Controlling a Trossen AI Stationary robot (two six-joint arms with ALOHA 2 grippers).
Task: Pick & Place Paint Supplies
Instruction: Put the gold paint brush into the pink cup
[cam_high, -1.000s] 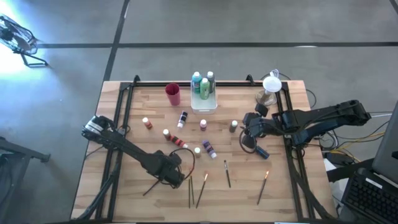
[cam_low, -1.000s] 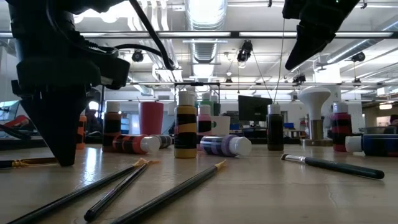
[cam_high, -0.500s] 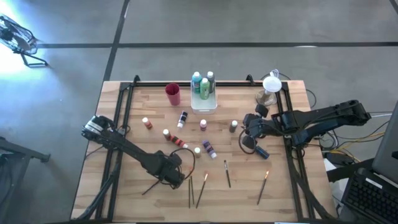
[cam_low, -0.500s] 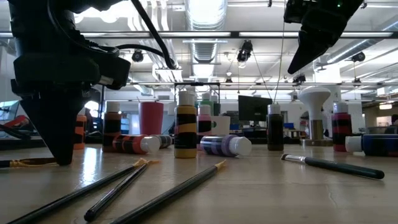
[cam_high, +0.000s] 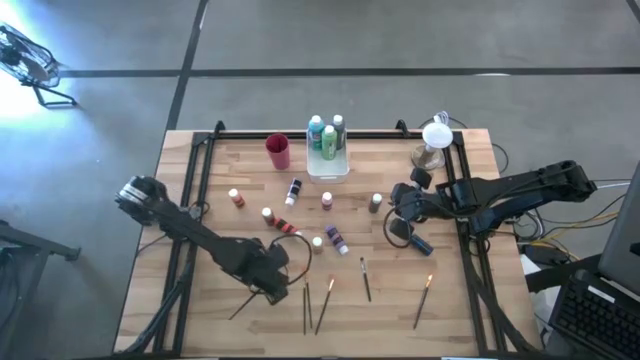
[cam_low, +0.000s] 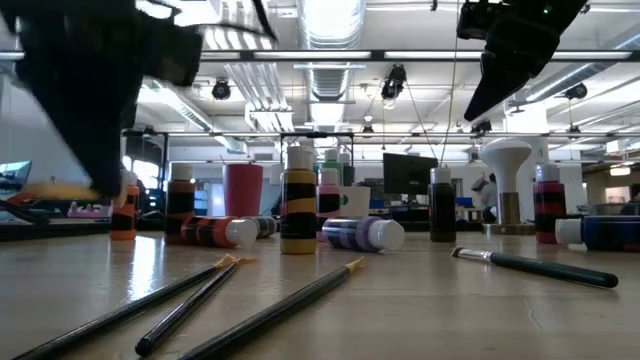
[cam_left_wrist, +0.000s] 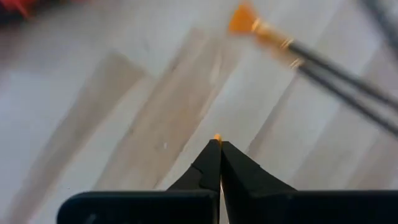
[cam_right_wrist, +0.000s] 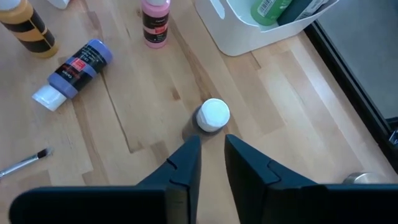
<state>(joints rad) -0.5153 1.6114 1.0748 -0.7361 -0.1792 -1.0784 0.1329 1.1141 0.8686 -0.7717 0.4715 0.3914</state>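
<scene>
While the bench (cam_high: 200, 200) keeps bare wood along its left edge, five paintbrushes (cam_high: 366, 279) lie near the front edge. The left hand (cam_left_wrist: 217, 163), fingers shut, pinches a sixth paintbrush (cam_high: 240, 305); orange bristles show only at its wrist. The right hand (cam_right_wrist: 210, 154), narrowly parted, hovers over a white-capped bottle (cam_right_wrist: 213, 115), holding nothing.

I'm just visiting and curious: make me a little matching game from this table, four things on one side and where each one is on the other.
Things:
1. magenta cup
2. green bottles
3. purple bottle
4. left gripper

Places or states:
A. lying on its side mid-table
B. shut on a paintbrush
C. standing in the white tray
D. upright beside the tray

Pairs: 1-D, 2-C, 3-A, 4-B
</scene>
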